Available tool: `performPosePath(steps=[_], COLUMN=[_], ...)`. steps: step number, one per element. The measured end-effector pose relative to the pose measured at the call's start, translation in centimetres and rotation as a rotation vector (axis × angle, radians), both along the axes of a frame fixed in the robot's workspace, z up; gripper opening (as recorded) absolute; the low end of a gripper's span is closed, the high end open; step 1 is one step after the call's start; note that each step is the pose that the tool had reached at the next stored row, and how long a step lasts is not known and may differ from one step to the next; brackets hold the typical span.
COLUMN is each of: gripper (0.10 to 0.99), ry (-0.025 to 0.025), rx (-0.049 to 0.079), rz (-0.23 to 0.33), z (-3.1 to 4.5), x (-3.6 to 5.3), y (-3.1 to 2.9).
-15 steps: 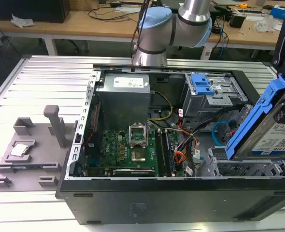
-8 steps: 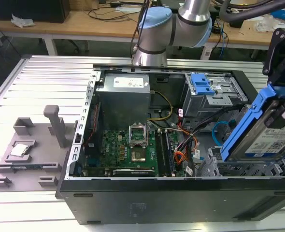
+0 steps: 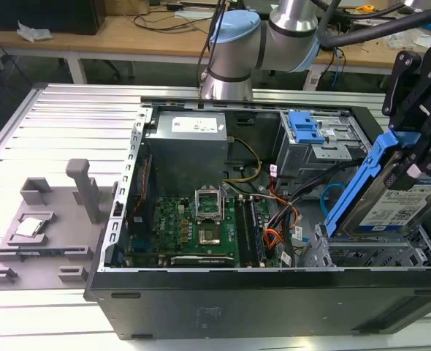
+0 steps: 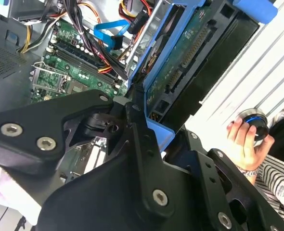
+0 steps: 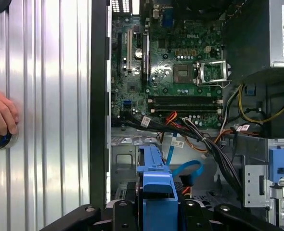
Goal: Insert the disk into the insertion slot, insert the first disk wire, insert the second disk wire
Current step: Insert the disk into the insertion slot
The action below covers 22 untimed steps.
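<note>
Open computer case (image 3: 201,307) lies on its side on the slotted metal tabletop (image 3: 69,117). The arm reaches over it from the far side.

Gripper (image 3: 418,157) is at the exterior view's right, above the near corner of the case. The fingers (image 5: 124,211) are clamped on the disk (image 3: 402,205), one on each side of its blue carrier. The disk is held steeply tilted with the label facing the exterior camera. Its blue rail slants down toward the case floor. In the second wrist view the disk's green circuit-board side (image 4: 180,57) shows.

The insertion slot (image 3: 369,254) sits just below the disk. The disk is not yet in it, and I cannot tell whether the lower edge touches the cage.

The second disk wire (image 5: 187,168) lies looped and loose on the case floor, beside the cage. The first disk wire (image 3: 288,213) lies among the cables between the motherboard (image 3: 193,219) and the cage. Neither plug is on the disk.

The taller cage with the blue latch plate (image 3: 304,128) stands at the far side.

A person's hand (image 4: 243,139) rests on a round, blue-ringed knob (image 4: 253,120) on the tabletop, outside the case wall.
</note>
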State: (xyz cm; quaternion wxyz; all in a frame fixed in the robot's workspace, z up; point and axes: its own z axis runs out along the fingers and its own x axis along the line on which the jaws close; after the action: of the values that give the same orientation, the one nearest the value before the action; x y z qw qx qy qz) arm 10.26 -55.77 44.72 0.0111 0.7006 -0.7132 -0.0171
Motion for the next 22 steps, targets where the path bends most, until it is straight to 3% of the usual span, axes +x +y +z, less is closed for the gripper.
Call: performPosePath(steps=[6,22], gripper=[0.365,0.365], ry=[-0.0001,0.0015], rx=[0.0,0.0], rz=[0.0,0.0], z=[-0.77,-4.5], x=[0.0,-0.01], y=[0.14,0.14])
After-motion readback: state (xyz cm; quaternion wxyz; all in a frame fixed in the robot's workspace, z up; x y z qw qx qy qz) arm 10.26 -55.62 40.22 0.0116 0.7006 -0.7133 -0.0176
